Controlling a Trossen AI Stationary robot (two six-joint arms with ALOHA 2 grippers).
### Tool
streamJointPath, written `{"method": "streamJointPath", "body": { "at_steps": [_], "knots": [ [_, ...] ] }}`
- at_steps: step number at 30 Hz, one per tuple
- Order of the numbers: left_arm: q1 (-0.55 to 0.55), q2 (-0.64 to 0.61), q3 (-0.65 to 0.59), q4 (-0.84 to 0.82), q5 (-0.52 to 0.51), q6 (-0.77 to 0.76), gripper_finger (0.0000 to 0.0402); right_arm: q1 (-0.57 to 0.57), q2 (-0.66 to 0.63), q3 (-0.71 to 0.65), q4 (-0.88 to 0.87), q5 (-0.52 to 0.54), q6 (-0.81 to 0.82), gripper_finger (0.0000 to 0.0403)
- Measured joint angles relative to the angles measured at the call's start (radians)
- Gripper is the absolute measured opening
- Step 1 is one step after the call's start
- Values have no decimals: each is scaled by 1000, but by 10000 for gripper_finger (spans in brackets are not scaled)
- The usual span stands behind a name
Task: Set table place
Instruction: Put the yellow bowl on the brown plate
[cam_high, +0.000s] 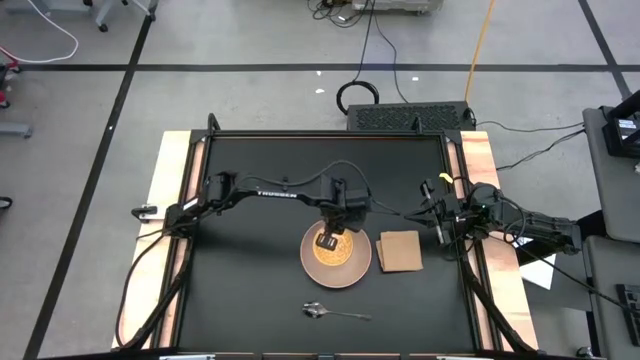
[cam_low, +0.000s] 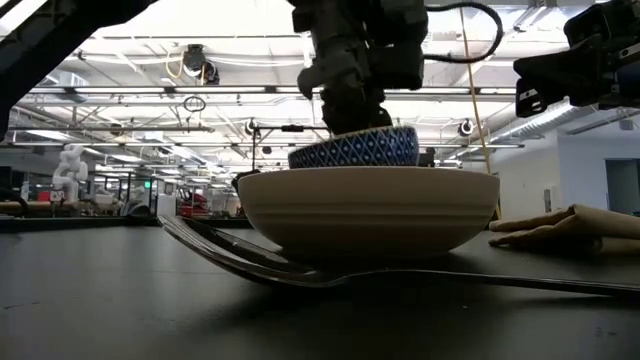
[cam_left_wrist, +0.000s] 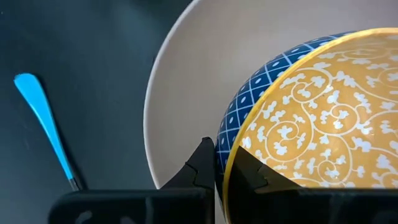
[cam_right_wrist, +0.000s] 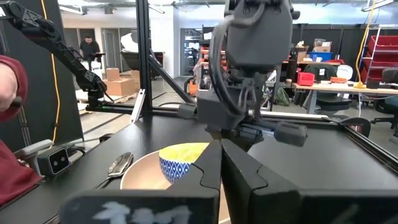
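At frame centre of the high view, the dish (cam_high: 331, 246) was held by its rim in the left gripper (cam_high: 328, 240) over the plate (cam_high: 337, 270). Napkin (cam_high: 400, 251) and spoon (cam_high: 335, 313) were laid on the worktop (cam_high: 250, 290); the fork (cam_left_wrist: 46, 127) seemingly remained unplaced. The right gripper (cam_right_wrist: 219, 163), fingers together, waited at right.

White lettering on the left arm (cam_high: 262, 193) is too small to read.

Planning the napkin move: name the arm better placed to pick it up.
Right. The right gripper hangs near the table's right edge, close beside the napkin, fingers shut. The left gripper is clamped on the yellow dish over the plate.
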Motion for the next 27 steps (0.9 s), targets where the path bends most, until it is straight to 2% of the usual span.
{"method": "streamJointPath", "body": {
  "at_steps": [18,27],
  "knots": [
    [3,0,-72,49,29,9,14,0,0,0,0,0,0,0],
    [11,0,-105,47,7,14,14,0,0,0,0,0,0,0]
  ]
}}
